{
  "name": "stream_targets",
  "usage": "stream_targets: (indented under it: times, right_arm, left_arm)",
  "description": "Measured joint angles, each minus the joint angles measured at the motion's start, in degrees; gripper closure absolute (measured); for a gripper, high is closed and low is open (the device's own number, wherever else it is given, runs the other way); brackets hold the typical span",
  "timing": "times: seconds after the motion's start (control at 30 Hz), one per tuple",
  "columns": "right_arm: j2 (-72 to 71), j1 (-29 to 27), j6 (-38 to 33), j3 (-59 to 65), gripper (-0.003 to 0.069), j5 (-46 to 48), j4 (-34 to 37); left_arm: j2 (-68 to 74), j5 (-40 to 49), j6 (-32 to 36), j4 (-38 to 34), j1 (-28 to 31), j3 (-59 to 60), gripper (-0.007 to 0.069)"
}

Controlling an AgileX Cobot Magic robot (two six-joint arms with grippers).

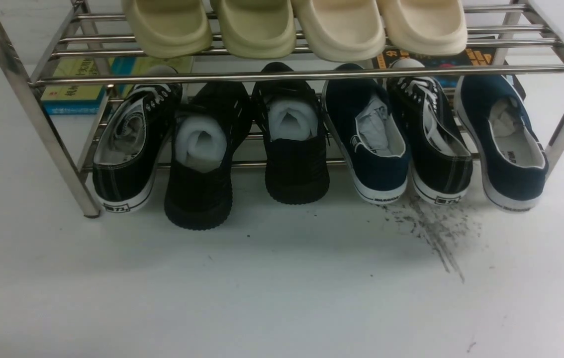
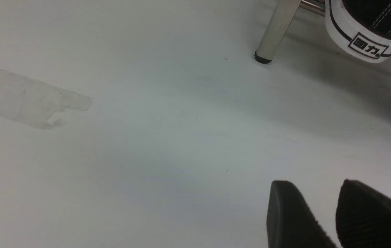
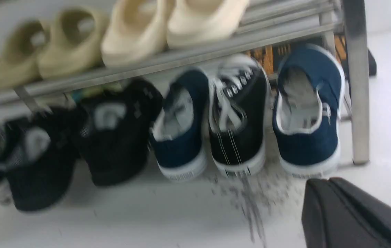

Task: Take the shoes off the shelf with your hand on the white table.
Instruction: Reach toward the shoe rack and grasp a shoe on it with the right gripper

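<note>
Right gripper (image 3: 324, 182) closest to the lens in its wrist view: fingertips together, nothing between them, table marks beyond. Left gripper (image 2: 316, 193): fingers parted, empty, over white table (image 2: 181, 137); grey patch (image 2: 26, 96) on surface.

Clock read from the front view's centre. Navy slip-ons on the lower tier of the steel shelf (image 1: 262, 76): one (image 1: 381, 171) between two and three o'clock, the other (image 1: 516, 174) just short of three, a lace-up sneaker (image 1: 441, 171) between them. Crumpled paper inside both. Black scuffs (image 1: 433, 231) between three and four. Second lace-up (image 1: 123, 179) between nine and ten. Olive clogs (image 1: 254, 49) and cream clogs (image 1: 339, 49) on the upper tier, around twelve.
</note>
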Motion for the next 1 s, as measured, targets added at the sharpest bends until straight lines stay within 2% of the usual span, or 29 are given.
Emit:
stream_targets:
  times: [0.13, 0.2, 0.23, 0.33, 0.4, 0.47, 0.6, 0.73, 0.77, 0.83, 1.0]
  right_arm:
    - [18.05, 0.00, -0.18, -9.24, 0.0657, 13.44, -4.90]
    - [22.13, 0.00, -0.25, -11.33, 0.0657, 15.93, -5.29]
    - [29.02, 0.00, -1.31, -14.64, 0.0654, 18.91, -5.13]
    - [35.84, 0.36, -5.41, -18.84, 0.0648, 20.71, -2.81]
    - [43.64, 4.11, -11.54, -24.05, 0.0622, 22.22, 2.03]
    - [45.29, 5.75, -12.76, -25.60, 0.0610, 22.58, 3.05]
    - [52.65, 17.05, -14.57, -35.27, 0.0524, 23.31, 2.10]
    - [57.89, 24.52, -10.95, -43.24, 0.0425, 22.91, -3.53]
    - [58.21, 24.84, -10.63, -43.24, 0.0419, 22.83, -3.81]
    - [62.66, 28.31, -6.63, -47.43, 0.0341, 21.20, -8.03]
    - [71.02, 30.60, 0.67, -53.46, 0.0260, 17.25, -15.37]
  left_arm:
    - [0.00, 0.00, 0.00, 0.00, 0.00, 0.00, 0.0383]
    - [0.00, 0.00, 0.00, 0.00, 0.00, 0.00, 0.0383]
    - [0.00, 0.00, 0.00, 0.00, 0.00, 0.00, 0.0383]
    - [0.00, 0.00, 0.00, 0.00, 0.00, 0.00, 0.0383]
    - [0.00, 0.00, 0.00, 0.00, 0.00, 0.00, 0.0383]
    - [0.00, 0.00, 0.00, 0.00, 0.00, 0.00, 0.0382]
    - [0.00, 0.00, 0.00, 0.00, 0.00, 0.00, 0.0382]
    - [0.00, 0.00, 0.00, 0.00, 0.00, 0.00, 0.0382]
    - [0.00, 0.00, 0.00, 0.00, 0.00, 0.00, 0.0382]
    - [0.00, 0.00, 0.00, 0.00, 0.00, 0.00, 0.0382]
    - [0.00, 0.00, 0.00, 0.00, 0.00, 0.00, 0.0382]
